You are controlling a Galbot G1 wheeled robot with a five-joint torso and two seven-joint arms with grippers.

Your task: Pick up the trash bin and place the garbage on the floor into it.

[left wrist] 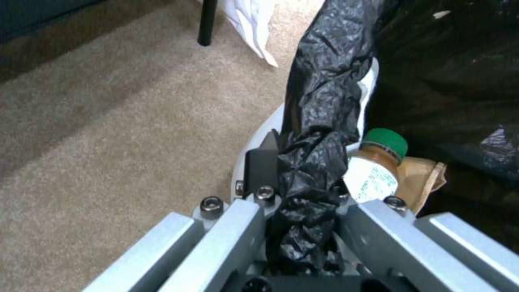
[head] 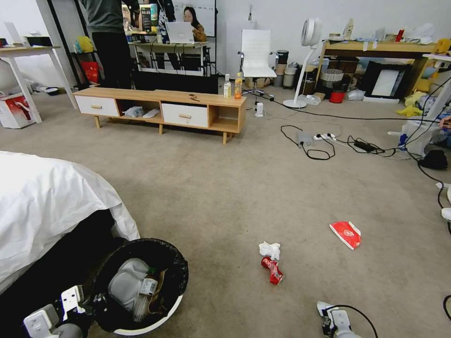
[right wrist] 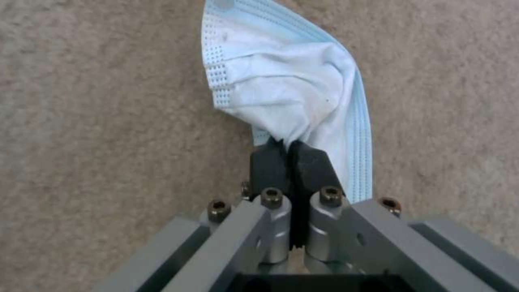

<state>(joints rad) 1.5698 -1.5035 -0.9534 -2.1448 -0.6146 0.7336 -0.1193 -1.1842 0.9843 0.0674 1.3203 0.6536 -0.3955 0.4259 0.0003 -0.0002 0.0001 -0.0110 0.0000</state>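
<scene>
— Right fingers (right wrist: 292, 156) pinched on a face mask (right wrist: 286, 93), low over the carpet.
— And the bin (head: 141, 286)?
— Off to their left by the bed, its rim clamped in the left fingers (left wrist: 265, 162).

Mock bedroom in a lab: bed (head: 42, 197), desks (head: 169, 47) (cables (head: 324, 141) everywhere).

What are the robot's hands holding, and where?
Left gripper pinches the bin by its bagged rim; right gripper pinches a face mask at its bunched edge.
</scene>
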